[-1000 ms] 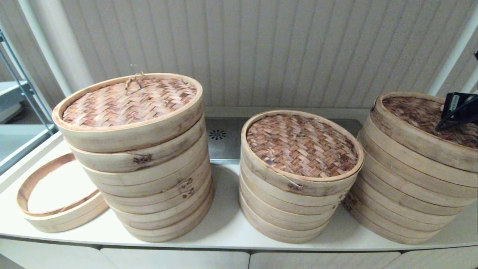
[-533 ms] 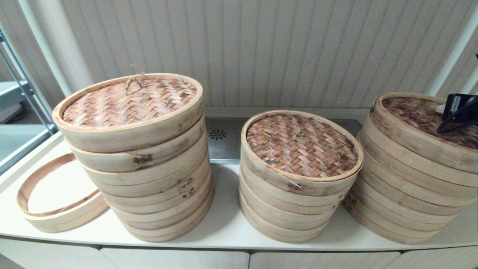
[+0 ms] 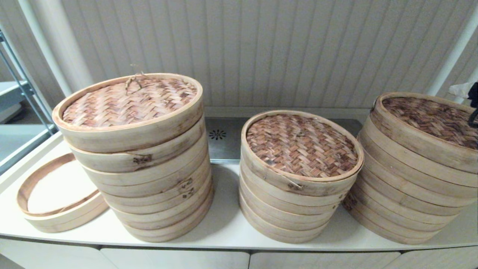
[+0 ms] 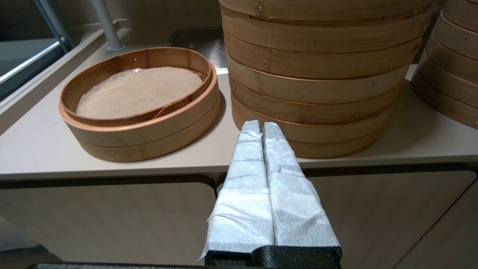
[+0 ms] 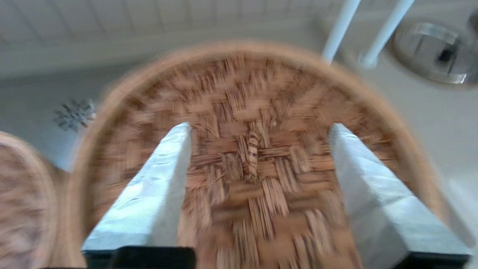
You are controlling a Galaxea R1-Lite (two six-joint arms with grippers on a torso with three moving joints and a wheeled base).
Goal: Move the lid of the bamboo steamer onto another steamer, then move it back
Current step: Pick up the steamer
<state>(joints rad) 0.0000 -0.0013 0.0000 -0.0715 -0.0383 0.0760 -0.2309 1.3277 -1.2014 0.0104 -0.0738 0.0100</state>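
Pale ribbed wall (image 3: 261,48) behind a white counter (image 3: 224,224) (cabinet doors (image 4: 104,220) below); perhaps shelving at left.

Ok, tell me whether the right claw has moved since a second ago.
Yes. The right claw has pulled back toward the head view's right edge, off the right stack's woven lid, where it sat before; its fingers now stand open.

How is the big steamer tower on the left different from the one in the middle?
The left stack stands taller than the middle stack, reaching higher up the wall. Its woven lid looks paler and has a small twisted handle sticking up; the middle lid is darker and looks flat. Both are round bamboo with woven tops, standing on the white counter.
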